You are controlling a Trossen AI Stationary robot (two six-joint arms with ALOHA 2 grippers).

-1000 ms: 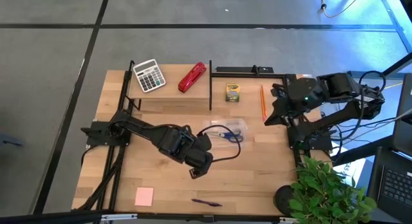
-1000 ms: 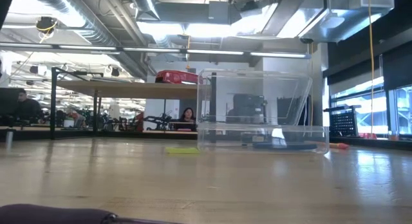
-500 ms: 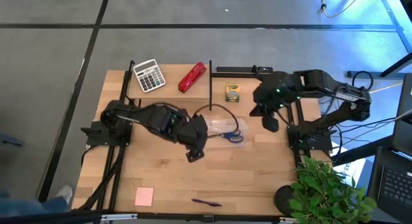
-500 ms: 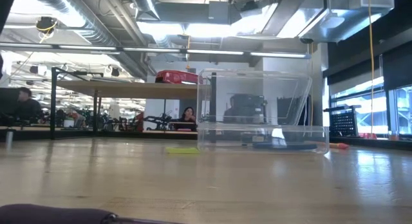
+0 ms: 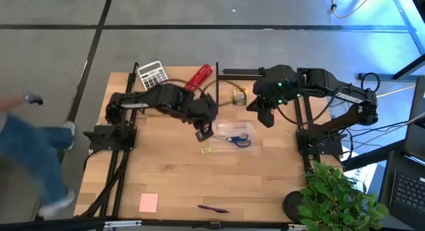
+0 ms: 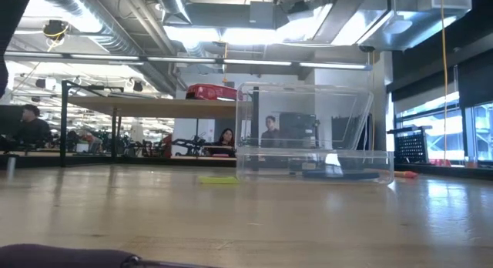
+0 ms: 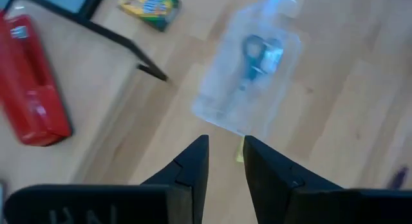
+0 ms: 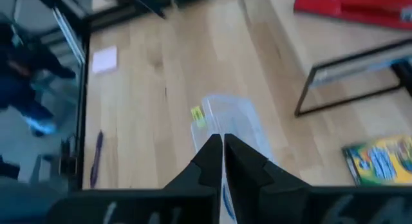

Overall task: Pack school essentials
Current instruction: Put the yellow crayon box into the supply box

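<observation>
Since the earlier frames the left arm has swung from the table's middle up toward the raised shelf; its left gripper (image 5: 204,133) now hangs just beside the clear plastic box (image 5: 230,134), fingers (image 7: 193,165) slightly parted and grasping nothing. The right arm has reached inward from the table's right edge; the right gripper (image 5: 267,118) is clenched, empty, between the yellow-green crayon box (image 5: 240,95) and the clear box. The orange pencil seen earlier is now hidden under that arm. A person in blue (image 5: 26,158) has come in at the far left.

The blue-handled scissors (image 5: 235,139) lie inside the clear box; the tiny yellow block (image 5: 206,150) lies just beside it. The pink sticky-note pad (image 5: 149,202) and dark purple pen (image 5: 212,208) lie near the front edge of the wooden table (image 5: 265,178). The calculator (image 5: 152,73) and red stapler (image 5: 198,78) sit on the shelf. A potted plant (image 5: 339,198) stands at the right front corner. Beyond lies an open office with seated people (image 6: 225,139).
</observation>
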